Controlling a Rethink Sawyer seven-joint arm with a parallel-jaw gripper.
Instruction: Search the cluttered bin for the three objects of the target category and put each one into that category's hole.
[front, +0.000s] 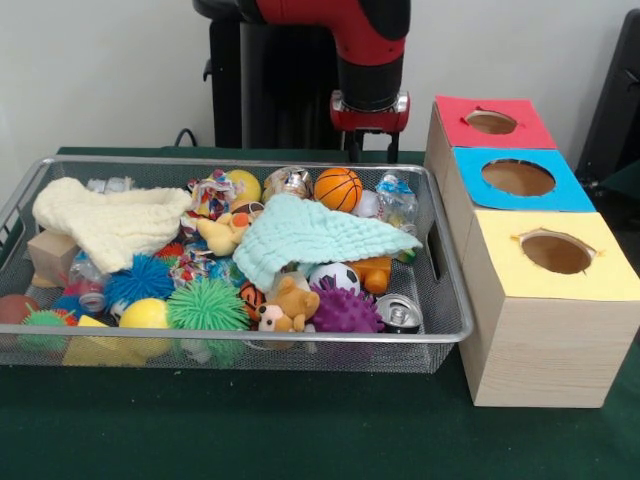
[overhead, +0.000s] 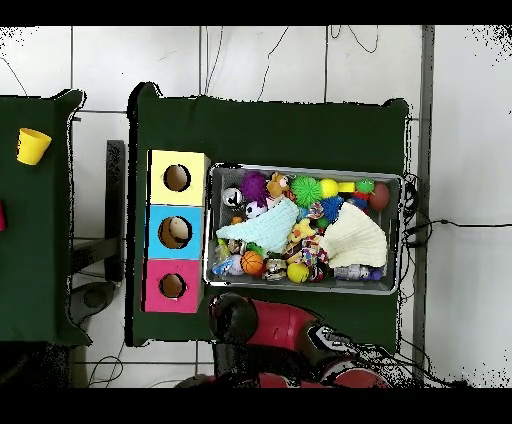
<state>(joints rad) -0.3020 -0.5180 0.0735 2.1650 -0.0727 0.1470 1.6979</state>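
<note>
The wire-mesh bin (front: 452, 330) is full of toys and cloths; it also shows in the overhead view (overhead: 300, 168). One crushed clear bottle (front: 397, 200) lies at its back right corner. A second (front: 108, 185) lies at the back left, behind the cream cloth. A third (front: 86, 288) with a pale cap lies low at the front left, partly buried. The blue-surround hole (front: 517, 177) tops the middle box (overhead: 177, 232). My gripper (front: 371, 150) hangs open and empty just behind the bin's far rim, near the first bottle. In the overhead view the arm hides it.
The red-surround hole (front: 490, 122) and the yellow-surround hole (front: 556, 253) flank the blue one. A mint cloth (front: 310, 235) and a cream cloth (front: 110, 222) cover part of the bin. Shiny cans (front: 400, 313) (front: 288, 182), balls and plush toys lie around. A yellow cup (overhead: 32, 146) stands on a side table.
</note>
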